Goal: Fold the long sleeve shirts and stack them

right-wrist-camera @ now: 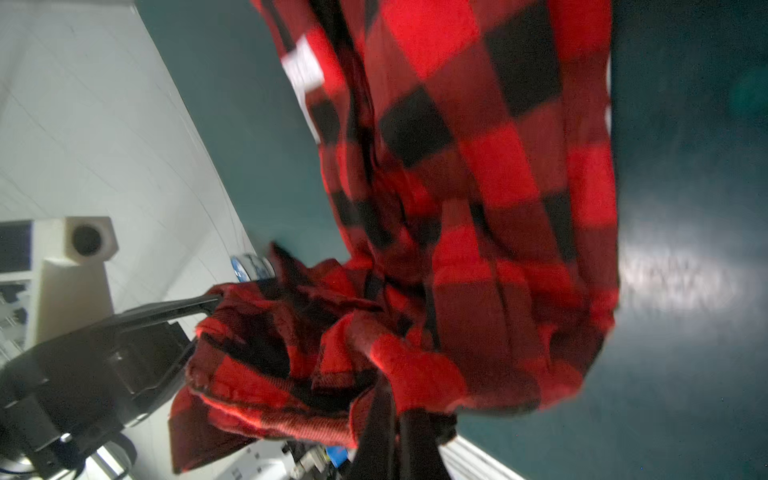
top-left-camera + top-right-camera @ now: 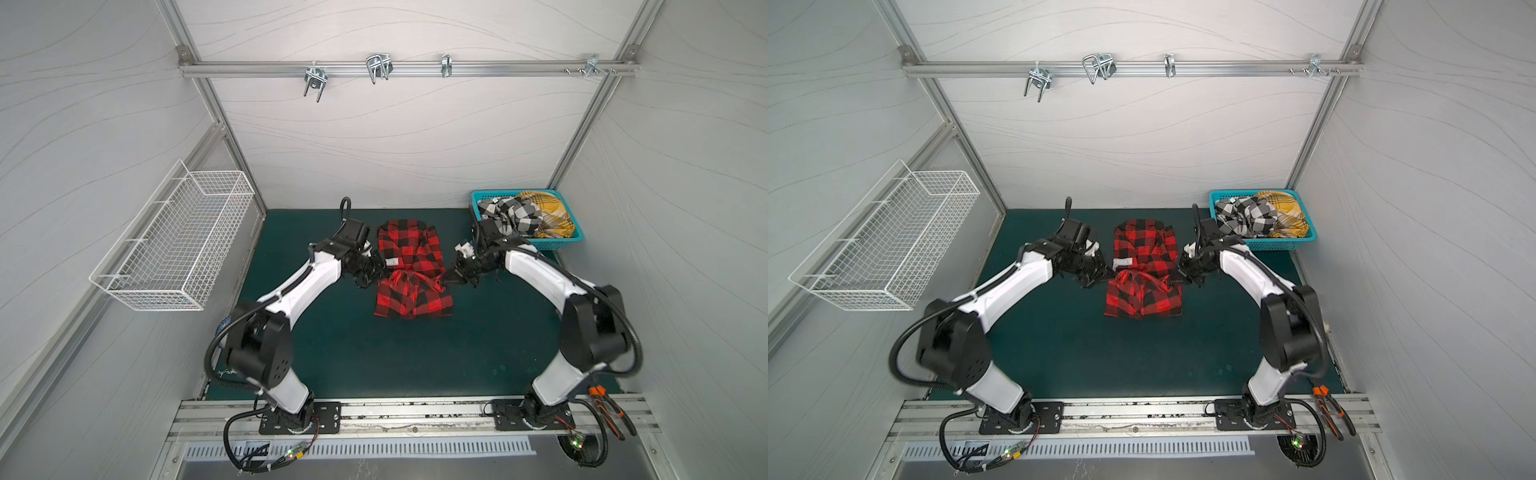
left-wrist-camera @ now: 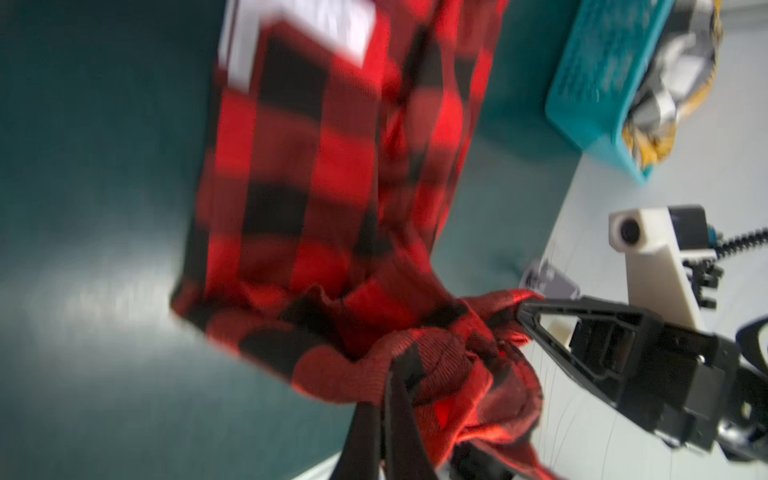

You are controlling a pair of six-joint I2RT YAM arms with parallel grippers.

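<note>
While the dark green tabletop (image 2: 332, 357) is lying mostly bare, the red-and-black shirt (image 2: 413, 299) is occupying the centre of both top views, already narrowed into a long strip with its sleeves tucked inward. At the upper right, the teal basket (image 2: 559, 246) is keeping the black-and-white shirt (image 2: 513, 216) and the mustard shirt (image 2: 550, 218) bundled out of the way (they are waiting their turn, I judge). The left fingers (image 3: 397, 411) are pinching the strip's left edge at its waist, and the right fingers (image 1: 388, 415) are clenching the right edge at the same height. The cloth is therefore gathering into a bunched ridge between them and appearing to lift slightly off the tabletop. Gripping both edges level is probably serving a crosswise fold, with one half being carried over the other. A small white label (image 2: 392, 262) is showing just above the left pinch.
</note>
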